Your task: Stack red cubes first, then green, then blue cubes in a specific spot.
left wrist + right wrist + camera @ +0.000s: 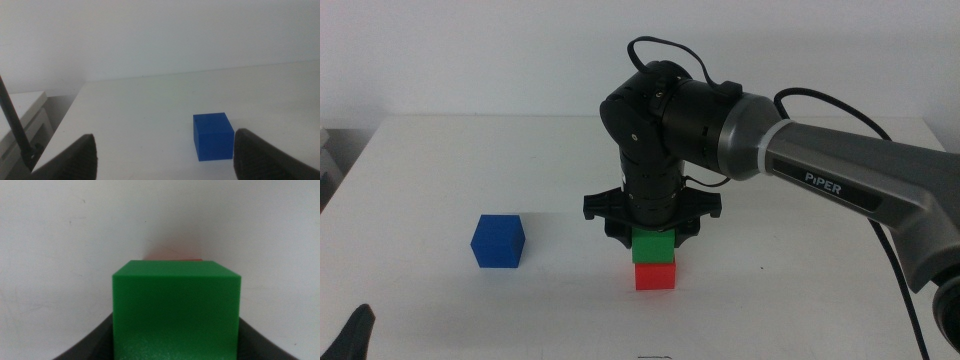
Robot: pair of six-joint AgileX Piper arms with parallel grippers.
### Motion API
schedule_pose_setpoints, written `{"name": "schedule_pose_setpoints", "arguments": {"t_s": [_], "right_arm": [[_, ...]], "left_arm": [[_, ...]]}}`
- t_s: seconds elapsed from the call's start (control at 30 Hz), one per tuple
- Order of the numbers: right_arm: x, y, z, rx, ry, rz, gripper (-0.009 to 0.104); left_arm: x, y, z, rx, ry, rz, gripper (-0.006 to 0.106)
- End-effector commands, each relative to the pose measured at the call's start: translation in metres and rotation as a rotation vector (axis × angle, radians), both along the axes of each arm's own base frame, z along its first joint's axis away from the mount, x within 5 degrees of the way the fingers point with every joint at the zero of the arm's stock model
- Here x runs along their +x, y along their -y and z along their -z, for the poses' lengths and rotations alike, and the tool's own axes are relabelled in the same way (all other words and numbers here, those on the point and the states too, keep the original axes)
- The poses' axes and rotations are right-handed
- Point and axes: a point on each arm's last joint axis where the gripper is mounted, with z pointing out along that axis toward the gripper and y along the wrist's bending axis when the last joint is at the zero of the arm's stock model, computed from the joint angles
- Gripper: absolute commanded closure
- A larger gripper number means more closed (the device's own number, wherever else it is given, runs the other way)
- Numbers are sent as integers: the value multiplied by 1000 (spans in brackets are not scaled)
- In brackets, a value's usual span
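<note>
Middle view shows the right end effector (654, 238) at the green cube (653, 246), which sits on the red cube (655, 275) near the table (800, 300) centre. At 9 o'clock from them, well apart, lies the blue cube (499, 241). Left end effector (165, 160) waits with jaws spread at 7 o'clock.

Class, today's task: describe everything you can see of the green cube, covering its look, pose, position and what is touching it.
The green cube is small, solid and matte, with plain faces and crisp edges. It sits upright and square on top of the red cube, near the table's middle. The right gripper reaches straight down over it, its dark jaws flanking the cube's sides in the right wrist view. Whether they are gripping or releasing it cannot be told.
</note>
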Motion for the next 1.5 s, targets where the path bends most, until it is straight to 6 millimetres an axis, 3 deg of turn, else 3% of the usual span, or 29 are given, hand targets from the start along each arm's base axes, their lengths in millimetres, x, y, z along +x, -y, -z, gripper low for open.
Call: {"name": "schedule_pose_setpoints", "arguments": {"t_s": [0.0, 0.1, 0.2, 0.27, 0.47, 0.53, 0.73, 0.87, 1.03, 1.23, 1.47], "right_arm": [[-5, 8, -30, -5, 38, -11, 40], [-4, 8, -31, -2, 41, -14, 24], [-9, 11, -44, 7, 67, -24, 14], [-18, 14, -63, -8, 102, -54, 11], [-66, 33, -150, 114, 262, -184, 10], [-77, 47, -162, 124, 275, -218, 10], [-108, 109, -167, 125, 310, -351, 10], [-130, 154, -175, 214, 445, -437, 10], [-162, 201, -172, 204, 593, -548, 10], [-201, 225, -174, 225, 729, -685, 10], [-222, 240, -185, 222, 837, -700, 10]], "left_arm": [[-2, 0, -10, -20, 106, 1, 7], [-2, 0, -10, -20, 106, 1, 7], [-2, 0, -10, -20, 106, 1, 7], [-2, 0, -10, -20, 106, 1, 7], [-2, 0, -10, -20, 106, 1, 7], [-2, 0, -10, -20, 106, 1, 7], [-2, 0, -10, -20, 106, 1, 7], [-2, 0, -10, -20, 106, 1, 7], [-2, 0, -10, -20, 106, 1, 7], [-2, 0, -10, -20, 106, 1, 7], [-2, 0, -10, -20, 106, 1, 7]]}}
